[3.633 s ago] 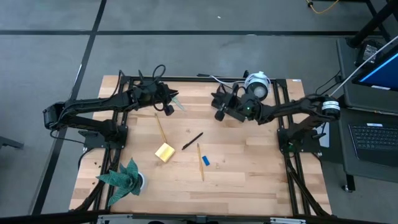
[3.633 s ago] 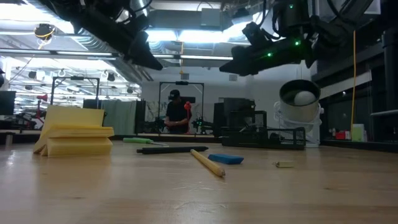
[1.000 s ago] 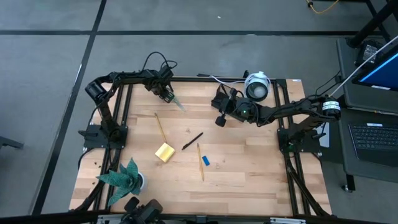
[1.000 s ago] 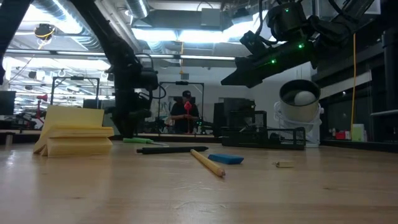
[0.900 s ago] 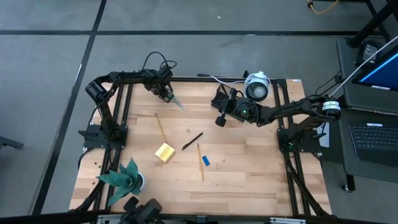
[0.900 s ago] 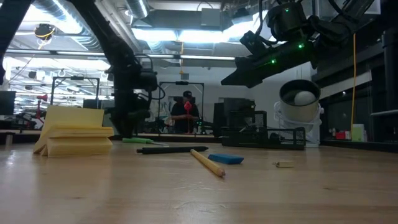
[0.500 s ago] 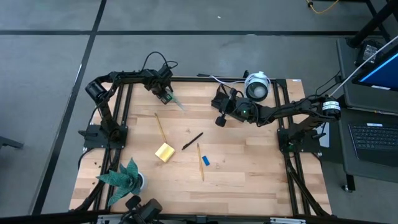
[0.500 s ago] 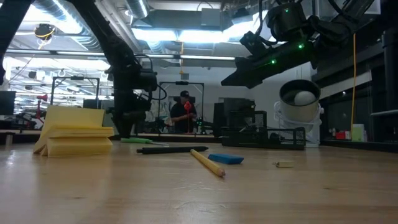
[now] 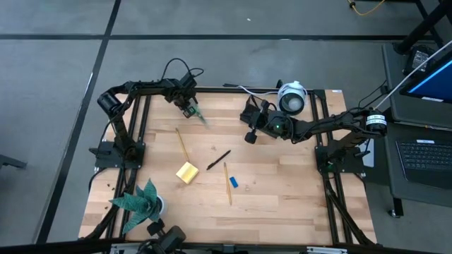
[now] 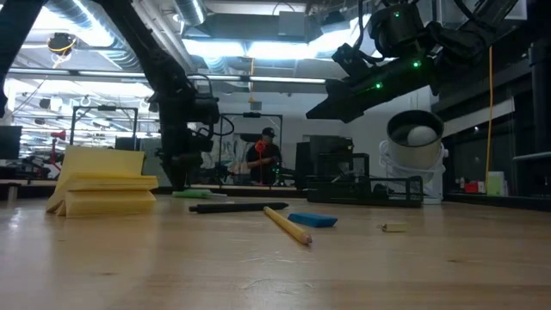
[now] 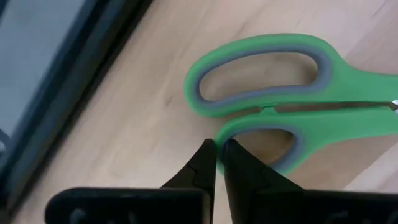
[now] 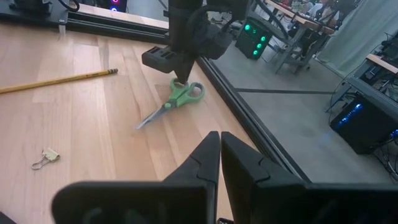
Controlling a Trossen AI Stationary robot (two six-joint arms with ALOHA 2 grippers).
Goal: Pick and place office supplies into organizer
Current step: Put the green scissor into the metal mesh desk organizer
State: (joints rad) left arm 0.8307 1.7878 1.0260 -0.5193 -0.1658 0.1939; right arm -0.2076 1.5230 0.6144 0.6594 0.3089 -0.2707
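Both my grippers are pinched closed: left gripper touches the scissors handle and could shove them away; right gripper waits, hovering.

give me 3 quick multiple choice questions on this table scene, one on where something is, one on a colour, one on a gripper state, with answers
1. Where is the left gripper?
A. at the scissors' handles
B. over the sticky-note pad
C. beside the paper plant

2. What colour are the scissors' handles?
A. blue
B. green
C. red

3. How are the right gripper's fingers?
A. wide open
B. clamped on a pencil
C. shut, holding nothing

Answers: 1 A, its tips sit at the handle loops in the left wrist view. 2 B, the loops show green. 3 C, the fingers meet with nothing between.
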